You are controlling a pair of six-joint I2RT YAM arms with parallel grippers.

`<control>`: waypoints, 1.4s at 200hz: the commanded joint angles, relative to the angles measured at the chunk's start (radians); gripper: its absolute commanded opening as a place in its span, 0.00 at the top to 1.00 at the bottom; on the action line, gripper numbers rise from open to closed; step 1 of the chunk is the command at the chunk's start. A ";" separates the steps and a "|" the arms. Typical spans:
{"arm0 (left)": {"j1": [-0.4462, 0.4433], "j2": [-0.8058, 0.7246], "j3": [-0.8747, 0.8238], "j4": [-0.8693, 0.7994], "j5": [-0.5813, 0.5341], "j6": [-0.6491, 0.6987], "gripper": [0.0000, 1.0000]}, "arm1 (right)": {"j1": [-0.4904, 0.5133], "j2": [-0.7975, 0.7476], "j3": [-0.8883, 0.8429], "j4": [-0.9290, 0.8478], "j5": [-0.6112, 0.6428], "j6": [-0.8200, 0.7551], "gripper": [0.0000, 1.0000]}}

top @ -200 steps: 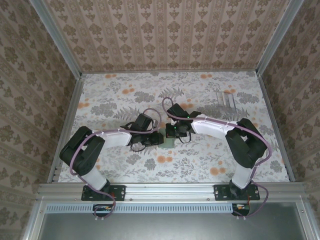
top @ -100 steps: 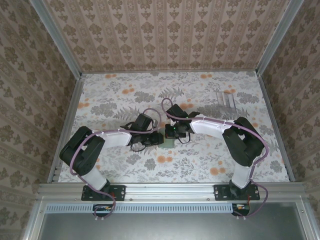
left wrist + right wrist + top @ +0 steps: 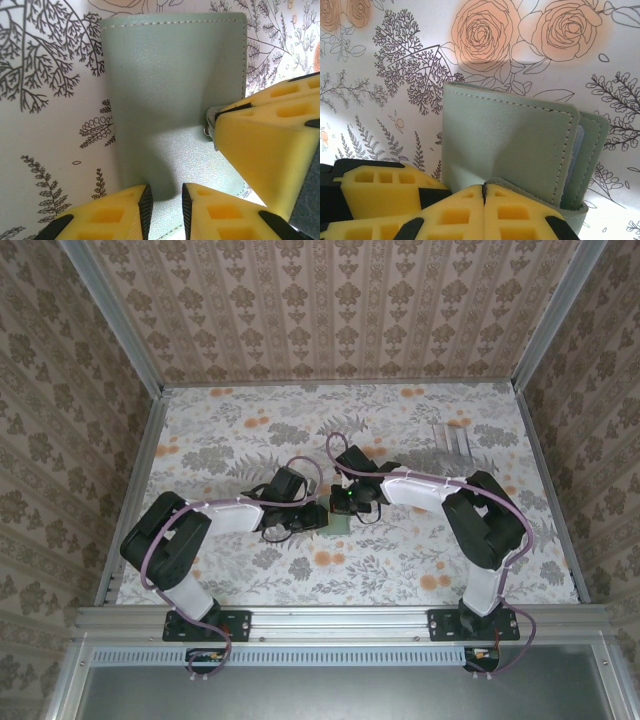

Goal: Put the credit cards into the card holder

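- Grey-green stitched card holder lies folded on the floral table, near its middle, between your two arms; a sliver of paler lining shows at its open edge; whether any credit cards sit inside the fold cannot be told.
- Your left gripper hovers at the holder's near edge; its yellow foam jaws stand a narrow slit apart, with nothing visibly clamped between them.
- Your right gripper is fully closed, jaws pressed together; its tips touch the holder's side edge, where the lower flap curls up; whether it pinches any of the cover is unclear.
- Risk: with the fold closed, no slot is reachable; a card pushed in now would likely skid off the cover.
- Risk: closed tips nudging the edge could slide or spin the holder across the smooth table rather than lift the flap.
- Risk: both grippers crowd one small object; a careless move could knock foam against foam and shove the holder away.
- Risk: if only one cover is pinned, the flap may spring shut once you let go.
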 commanded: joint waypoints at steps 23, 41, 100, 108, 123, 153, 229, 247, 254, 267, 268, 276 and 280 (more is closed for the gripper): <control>-0.007 0.042 -0.035 -0.033 -0.022 -0.013 0.73 | -0.006 0.049 -0.006 0.014 -0.008 0.011 1.00; -0.008 0.039 -0.037 -0.033 -0.023 -0.012 0.73 | -0.006 0.046 -0.015 0.003 0.007 0.004 1.00; -0.005 0.036 -0.045 -0.034 -0.028 -0.017 0.74 | -0.024 0.028 -0.124 0.044 0.036 -0.023 1.00; -0.003 0.035 -0.047 -0.036 -0.029 -0.016 0.74 | -0.026 0.027 -0.140 0.052 0.046 -0.028 1.00; -0.003 0.034 -0.048 -0.036 -0.031 -0.019 0.74 | -0.036 0.025 -0.170 0.082 0.047 -0.034 1.00; -0.002 0.035 -0.050 -0.037 -0.031 -0.022 0.74 | -0.053 0.032 -0.217 0.117 0.071 -0.049 1.00; 0.024 -0.084 -0.046 -0.074 -0.066 0.011 0.73 | -0.056 -0.041 -0.237 0.240 -0.009 -0.016 0.96; 0.043 -0.166 -0.021 -0.145 -0.106 0.045 0.73 | -0.058 -0.106 -0.191 0.244 -0.002 -0.017 0.85; 0.052 -0.199 -0.011 -0.169 -0.119 0.061 0.73 | -0.059 -0.132 -0.175 0.248 0.002 -0.017 0.81; 0.076 -0.259 0.006 -0.211 -0.130 0.088 0.71 | -0.060 -0.187 -0.148 0.254 0.017 -0.022 0.76; 0.078 -0.264 0.007 -0.212 -0.131 0.090 0.71 | -0.061 -0.191 -0.147 0.255 0.019 -0.024 0.76; 0.097 -0.299 0.016 -0.236 -0.139 0.104 0.70 | -0.061 -0.228 -0.136 0.259 0.033 -0.028 0.73; 0.107 -0.316 0.021 -0.247 -0.142 0.110 0.69 | -0.062 -0.248 -0.132 0.261 0.041 -0.031 0.71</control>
